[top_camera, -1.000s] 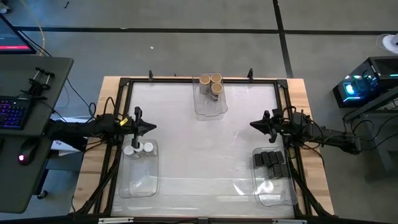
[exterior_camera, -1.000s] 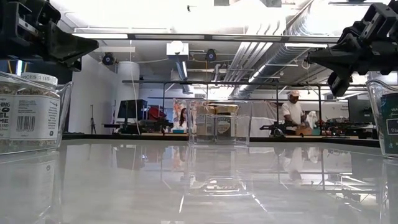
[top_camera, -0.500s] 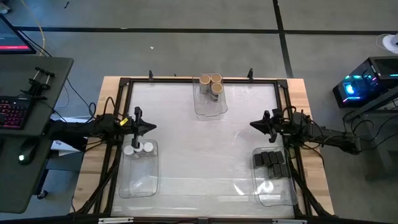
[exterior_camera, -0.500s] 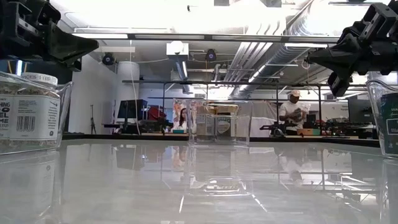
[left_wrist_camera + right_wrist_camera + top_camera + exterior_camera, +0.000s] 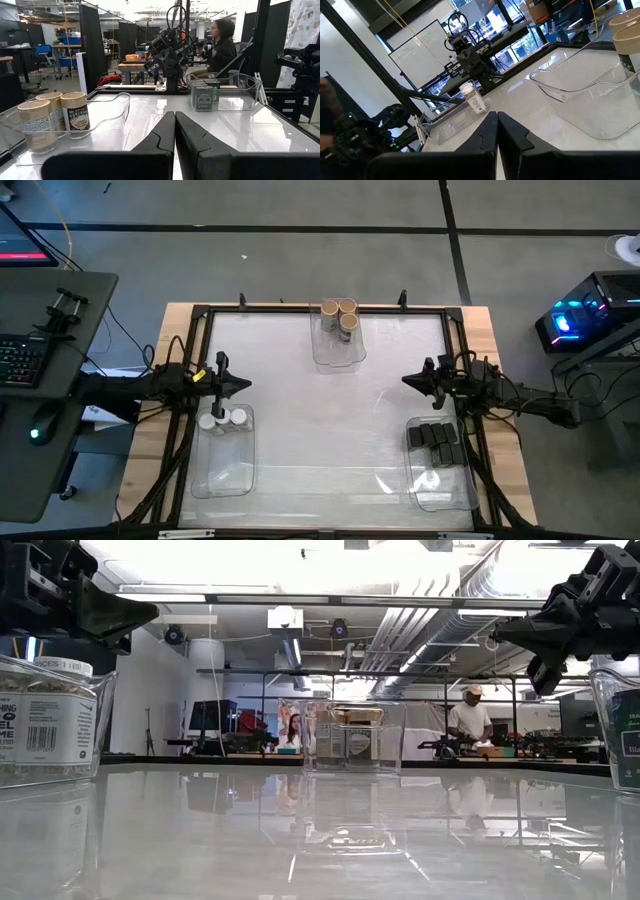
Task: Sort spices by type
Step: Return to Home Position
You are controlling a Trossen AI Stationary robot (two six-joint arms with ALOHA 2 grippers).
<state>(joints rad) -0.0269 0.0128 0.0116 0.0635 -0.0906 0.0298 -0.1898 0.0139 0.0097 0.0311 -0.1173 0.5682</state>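
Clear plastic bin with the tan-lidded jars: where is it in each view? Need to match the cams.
High view: clear plastic bin at top centre, by the table's far edge.
Low view: bin in the picture's centre, far across the table.
Left wrist view: bin at lower left.
Right wrist view: bin on the right side.
Shared landmark: the tan-lidded jars standing in it, visible in all four.

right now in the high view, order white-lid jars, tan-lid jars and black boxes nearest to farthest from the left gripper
From the left gripper:
1. White-lid jars, in the left bin, just beside it.
2. Tan-lid jars, in the middle bin, top of the view.
3. Black boxes, in the right bin, opposite side.
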